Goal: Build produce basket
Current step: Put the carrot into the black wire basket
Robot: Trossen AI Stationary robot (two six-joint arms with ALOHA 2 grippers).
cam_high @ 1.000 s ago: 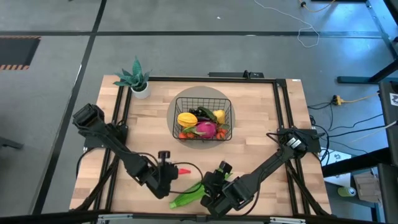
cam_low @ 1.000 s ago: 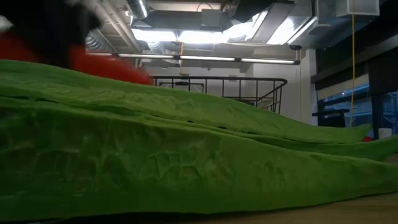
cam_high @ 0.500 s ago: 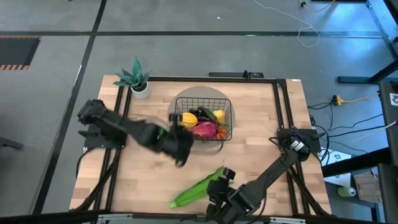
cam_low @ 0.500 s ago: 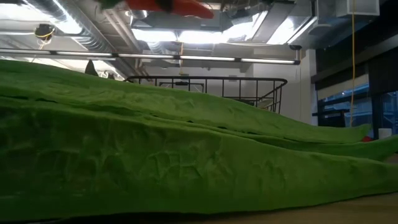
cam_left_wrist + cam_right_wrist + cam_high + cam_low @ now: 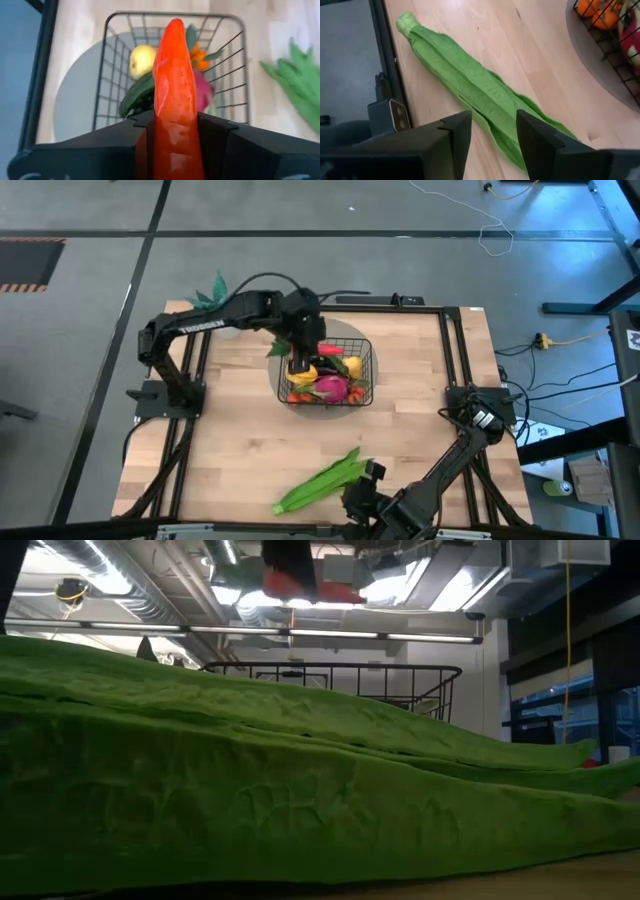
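The black wire basket (image 5: 325,372) stands on a grey round mat at the table's far middle. It holds a yellow mango, a lemon, a pink dragon fruit, orange tomatoes and dark pieces. My left gripper (image 5: 304,358) hovers over the basket's left part, shut on the red pepper (image 5: 174,85). The long green leafy bundle (image 5: 320,482) lies flat near the near edge and fills the low view (image 5: 300,810). My right gripper (image 5: 492,140) is open. It hangs over the bundle's leafy end at the near edge without touching it. My left gripper pinches the red pepper by its thick rear part (image 5: 175,145), one finger on each side. It comes from above, slanting down, with the fingers lying along the pepper. The pointed end (image 5: 173,30) sticks out past the fingers over the basket. The pepper is lifted clear.
A small white pot with a teal plant (image 5: 214,288) stands at the far left corner, partly behind my left arm. A black frame (image 5: 450,360) runs along the table's sides. Bare wood lies between the basket and the leafy bundle.
My left gripper, holding the red pepper, has risen from the table near the near edge and swung toward the far edge until it hangs over the basket. My right gripper has drawn back from the leafy bundle toward the near edge. The bundle has stayed in place.
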